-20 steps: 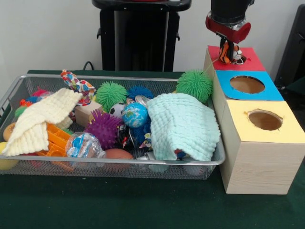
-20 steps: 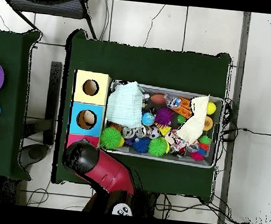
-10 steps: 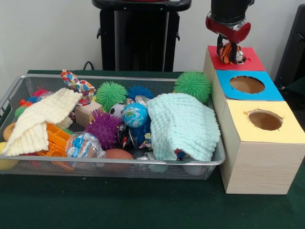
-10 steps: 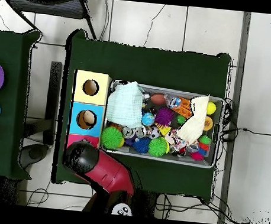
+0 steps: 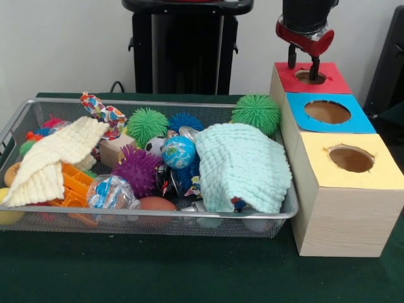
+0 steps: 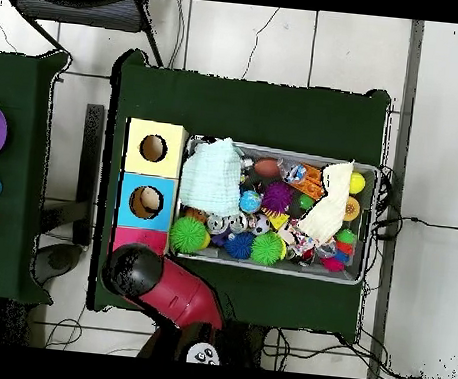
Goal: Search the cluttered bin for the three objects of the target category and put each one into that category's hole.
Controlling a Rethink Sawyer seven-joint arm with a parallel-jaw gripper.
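My gripper (image 5: 303, 67) hangs open just above the hole (image 5: 310, 77) in the red box top (image 5: 331, 82), with nothing between its fingers. No toy shows at the hole. In the overhead view my red arm (image 6: 164, 284) covers most of the red box (image 6: 128, 234) and hides the gripper. The wire bin (image 5: 158, 215) holds a jumble of toys: two green spiky balls (image 5: 256, 113) (image 5: 146, 125), a purple spiky ball (image 5: 136, 170), a globe ball (image 5: 178, 151), a mint cloth (image 5: 240, 165) and a cream cloth (image 5: 60, 154).
The blue-topped box (image 5: 363, 121) and the yellow-topped box (image 5: 386, 172) stand in a row with the red one, right of the bin. In the overhead view a round object lies inside the blue box's hole (image 6: 149, 201). A black stand (image 5: 186, 44) rises behind the bin.
The orange striped toy that my gripper held over the red box is gone from view. The fingers have opened and the gripper has moved slightly sideways.
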